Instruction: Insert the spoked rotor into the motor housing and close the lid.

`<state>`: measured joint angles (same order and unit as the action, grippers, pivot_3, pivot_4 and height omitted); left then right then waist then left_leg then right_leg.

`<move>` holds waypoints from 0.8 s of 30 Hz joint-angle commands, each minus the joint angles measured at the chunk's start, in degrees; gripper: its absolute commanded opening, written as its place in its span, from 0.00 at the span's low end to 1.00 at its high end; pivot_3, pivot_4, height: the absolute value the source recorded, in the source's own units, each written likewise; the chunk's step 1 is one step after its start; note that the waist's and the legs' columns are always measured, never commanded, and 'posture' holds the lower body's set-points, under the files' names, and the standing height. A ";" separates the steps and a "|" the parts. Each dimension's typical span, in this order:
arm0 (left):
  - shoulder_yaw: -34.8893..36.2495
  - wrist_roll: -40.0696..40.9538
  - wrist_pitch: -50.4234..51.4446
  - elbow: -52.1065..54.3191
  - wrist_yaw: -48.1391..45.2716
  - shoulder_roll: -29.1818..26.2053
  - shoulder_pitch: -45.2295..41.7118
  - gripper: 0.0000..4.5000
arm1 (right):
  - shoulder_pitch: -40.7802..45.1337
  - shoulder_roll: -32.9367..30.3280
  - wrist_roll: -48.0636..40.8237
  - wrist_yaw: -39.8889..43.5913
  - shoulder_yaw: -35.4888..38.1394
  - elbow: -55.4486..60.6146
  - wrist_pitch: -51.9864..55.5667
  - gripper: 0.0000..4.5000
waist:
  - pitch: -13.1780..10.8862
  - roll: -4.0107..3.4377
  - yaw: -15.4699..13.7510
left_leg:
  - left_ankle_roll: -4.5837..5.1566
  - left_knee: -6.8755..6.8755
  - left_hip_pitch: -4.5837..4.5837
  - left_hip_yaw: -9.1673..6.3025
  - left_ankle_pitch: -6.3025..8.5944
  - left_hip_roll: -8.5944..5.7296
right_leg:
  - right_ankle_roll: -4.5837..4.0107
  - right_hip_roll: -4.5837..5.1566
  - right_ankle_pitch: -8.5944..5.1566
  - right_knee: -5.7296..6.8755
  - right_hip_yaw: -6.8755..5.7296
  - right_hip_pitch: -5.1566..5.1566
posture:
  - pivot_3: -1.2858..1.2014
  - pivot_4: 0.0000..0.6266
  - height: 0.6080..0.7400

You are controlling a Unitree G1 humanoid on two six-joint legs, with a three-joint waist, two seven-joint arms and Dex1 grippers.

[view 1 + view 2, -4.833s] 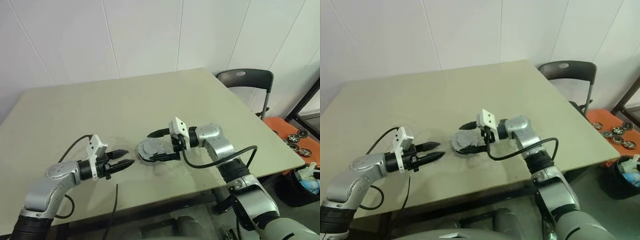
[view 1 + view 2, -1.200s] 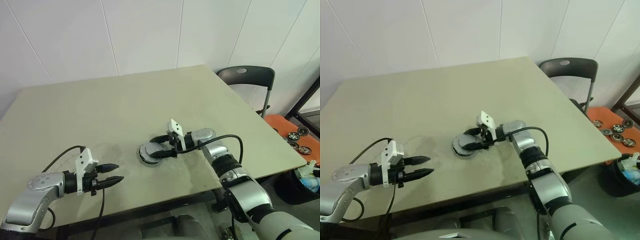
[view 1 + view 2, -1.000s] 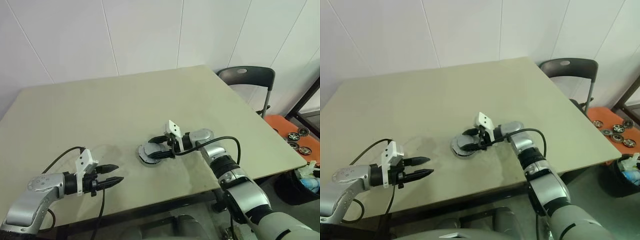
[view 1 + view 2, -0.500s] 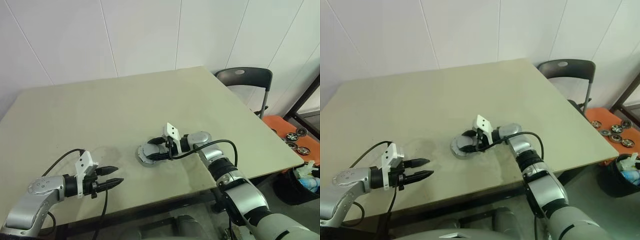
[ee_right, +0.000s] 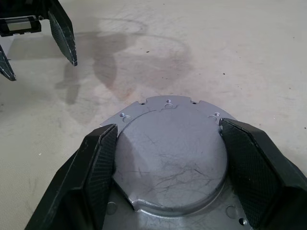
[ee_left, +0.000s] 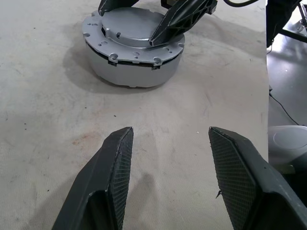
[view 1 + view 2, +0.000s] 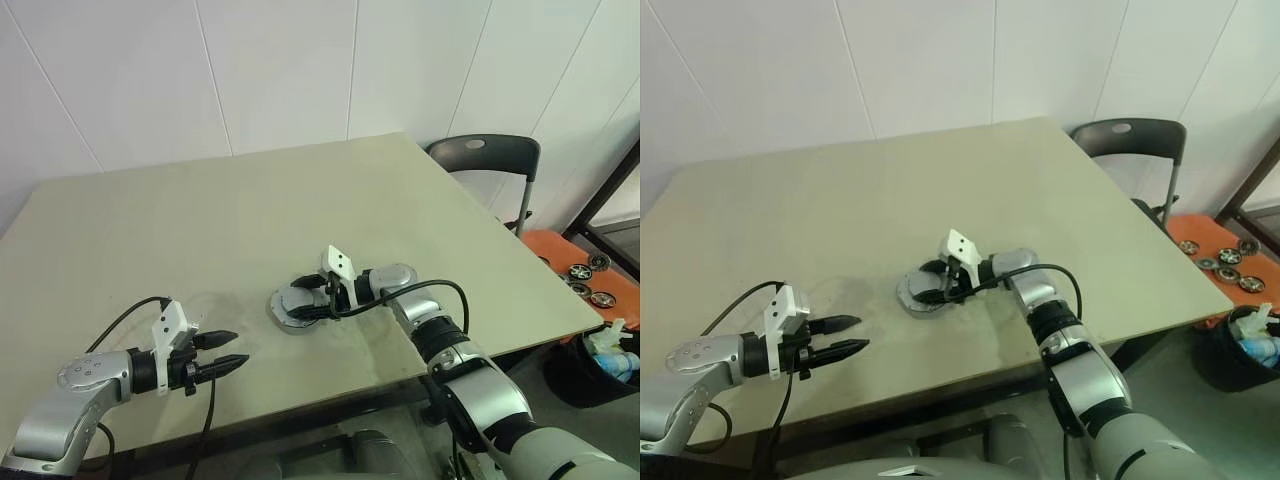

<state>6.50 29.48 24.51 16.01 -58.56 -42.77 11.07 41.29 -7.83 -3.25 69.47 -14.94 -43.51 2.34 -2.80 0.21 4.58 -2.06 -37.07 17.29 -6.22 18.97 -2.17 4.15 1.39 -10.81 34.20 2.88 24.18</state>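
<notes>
Toward the near edge of the table [image 7: 250, 200], the right gripper [image 5: 168, 158] straddles the grey lid [image 5: 170, 153] seated on the motor housing [image 6: 132, 67], fingers around its raised centre, while the left gripper [image 6: 168, 158] waits open and empty nearby.

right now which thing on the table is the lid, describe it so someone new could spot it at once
Start at the big beige table and go to its near edge, a little right of centre, where a short round silvery motor housing stands. The lid is the flat grey disc lying on top of it, between the black fingers of the right claw. Its raised round centre and screw-holed rim set it apart.
</notes>
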 commanded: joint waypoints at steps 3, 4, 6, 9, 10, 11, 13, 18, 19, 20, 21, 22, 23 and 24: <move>1.64 1.16 0.08 1.93 0.23 -0.15 -0.45 0.60 | -0.48 0.70 2.45 0.40 -2.72 -0.30 -1.91 0.67 | 0.00 0.00 0.10 | 0.00 0.00 0.00 0.00 0.00 0.00 | 0.00 0.00 0.00 -0.01 0.00 0.00 | 0.52 0.00 1.00; 1.64 1.15 0.10 1.93 0.27 -0.15 -0.46 0.60 | -0.47 0.67 2.73 0.41 -2.77 -0.72 -2.25 0.67 | 0.00 0.00 0.10 | 0.00 0.01 0.00 0.00 0.00 0.00 | 0.00 0.01 0.00 -0.02 0.00 0.00 | 0.52 0.00 1.00; 1.68 1.19 0.15 1.96 0.30 -0.13 -0.45 0.60 | -0.46 0.94 2.97 0.12 -2.63 -1.52 -2.55 0.67 | 0.01 0.01 0.11 | 0.00 0.01 -0.01 0.00 0.00 0.00 | 0.00 0.01 0.00 -0.03 0.00 0.01 | 0.52 0.00 1.00; 1.70 1.25 0.24 2.13 0.50 -0.05 -0.44 0.60 | -0.48 1.42 4.52 -2.13 -2.93 -5.10 -4.11 0.67 | 0.07 0.02 0.15 | 0.00 0.01 0.00 0.00 0.00 0.00 | 0.00 0.01 0.00 -0.02 0.00 -0.02 | 0.52 0.00 1.00; 1.72 1.30 0.28 2.21 0.57 -0.06 -0.40 0.60 | -0.51 1.54 4.94 -2.64 -3.03 -6.34 -4.67 0.67 | 0.07 -0.01 0.23 | 0.00 0.02 -0.02 0.00 0.00 0.00 | 0.00 0.01 0.00 -0.01 0.00 -0.08 | 0.52 0.00 1.00; 1.80 1.38 0.32 2.34 0.66 -0.07 -0.34 0.60 | -0.45 1.49 5.45 -3.14 -3.16 -7.50 -5.35 0.67 | 0.09 -0.03 0.36 | 0.00 0.03 -0.06 -0.01 0.00 0.00 | 0.00 0.01 0.00 -0.02 0.00 -0.18 | 0.52 0.00 1.00; 1.97 1.57 0.43 2.56 0.83 -0.14 -0.24 0.60 | -0.08 1.38 5.70 -3.22 -3.13 -8.95 -6.15 0.67 | 0.02 -0.14 0.89 | 0.00 0.07 -0.56 0.00 0.00 0.02 | -0.01 -0.01 -0.03 -0.04 -0.04 -0.66 | 0.52 0.00 1.00; 2.10 1.88 0.70 3.05 1.35 -0.36 -0.02 0.60 | 1.71 0.34 5.55 -1.55 -2.67 -12.68 -6.85 0.67 | 0.02 -0.15 1.23 | -0.01 0.05 -1.01 -0.04 0.02 0.04 | -0.05 0.05 -0.09 -0.12 -0.04 -1.16 | 0.52 0.00 1.00; 2.15 1.96 0.78 3.17 1.47 -0.39 0.00 0.60 | 2.29 -0.06 5.62 -1.46 -2.47 -13.73 -7.08 0.67 | 0.03 -0.14 1.24 | -0.01 0.04 -1.03 -0.04 0.02 0.04 | -0.05 0.06 -0.09 -0.13 -0.04 -1.19 | 0.52 0.00 1.00; 2.21 2.00 0.87 3.26 1.56 -0.38 0.00 0.60 | 2.74 -0.40 5.78 -1.19 -2.44 -14.54 -7.27 0.67 | 0.03 -0.13 1.22 | -0.01 0.04 -1.03 -0.04 0.02 0.03 | -0.05 0.07 -0.09 -0.13 -0.04 -1.21 | 0.52 0.00 1.00; 2.27 2.02 0.99 3.37 1.61 -0.35 0.00 0.60 | 3.08 -0.68 6.01 -0.86 -2.55 -15.15 -7.62 0.67 | 0.03 -0.13 1.17 | -0.01 0.04 -1.04 -0.05 0.02 0.02 | -0.05 0.07 -0.09 -0.13 -0.04 -1.22 | 0.52 0.00 1.00; 2.32 2.04 1.11 3.48 1.64 -0.31 -0.02 0.60 | 3.35 -0.83 6.21 -0.68 -2.66 -15.55 -7.99 0.67 | 0.04 -0.13 1.10 | -0.01 0.04 -1.04 -0.06 0.01 0.02 | -0.05 0.08 -0.09 -0.14 -0.03 -1.22 | 0.52 0.00 1.00; 2.35 2.06 1.24 3.58 1.67 -0.27 -0.06 0.60 | 3.59 -0.90 6.31 -0.44 -2.73 -15.89 -8.35 0.67 | 0.04 -0.13 1.06 | -0.01 0.04 -1.03 -0.08 0.01 0.02 | -0.05 0.08 -0.09 -0.14 -0.04 -1.22 | 0.52 0.00 1.00; 2.37 2.08 1.37 3.72 1.73 -0.21 -0.09 0.60 | 3.83 -0.94 6.34 -0.08 -2.78 -16.12 -8.74 0.67 | 0.03 -0.14 1.04 | -0.01 0.04 -1.03 -0.08 0.01 0.01 | -0.05 0.09 -0.09 -0.15 -0.03 -1.22 | 0.52 0.00 1.00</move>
<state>7.58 30.65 25.89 17.82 -57.05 -42.72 11.46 45.89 -6.93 -1.10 69.49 -15.36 -56.17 -6.78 -2.77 0.07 5.62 -2.07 -37.03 16.27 -6.30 18.98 -2.16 4.11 1.50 -10.90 34.05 2.85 22.97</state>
